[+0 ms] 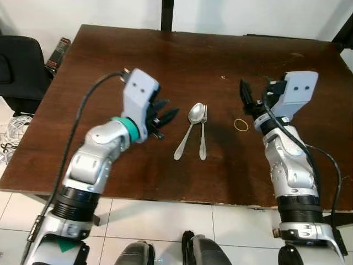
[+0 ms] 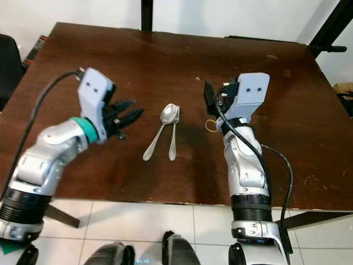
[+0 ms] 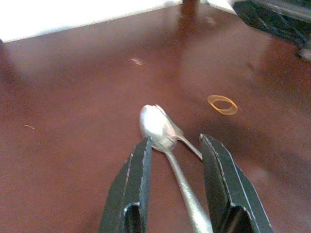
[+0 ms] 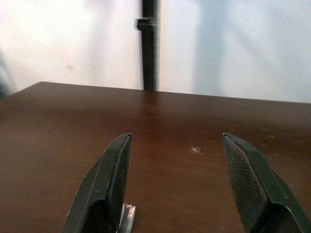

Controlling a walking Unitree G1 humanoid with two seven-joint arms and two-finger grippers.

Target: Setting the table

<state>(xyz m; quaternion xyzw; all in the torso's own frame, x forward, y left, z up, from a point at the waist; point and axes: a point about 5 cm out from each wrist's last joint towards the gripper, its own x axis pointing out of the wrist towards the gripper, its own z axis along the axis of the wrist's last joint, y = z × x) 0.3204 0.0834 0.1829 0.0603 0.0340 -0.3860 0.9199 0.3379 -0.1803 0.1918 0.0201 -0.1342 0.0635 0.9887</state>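
On the dark brown worktop [image 1: 110, 66] we see a spoon [image 1: 189, 128] and a fork [image 1: 203, 135] lying side by side, their heads touching and their handles running back toward our body. Our left hand [image 1: 164, 119] hovers just to the left of the pair, its fingers [image 3: 133, 184] moderately spread, holding nothing and pointing at the spoon bowl. Our right hand [image 1: 246, 100] hangs above the worktop on the other side of the cutlery, its fingers [image 4: 109, 179] spread wide and empty. A yellow rubber band [image 1: 241, 125] lies flat on the wood, just beside the right hand and between it and the fork
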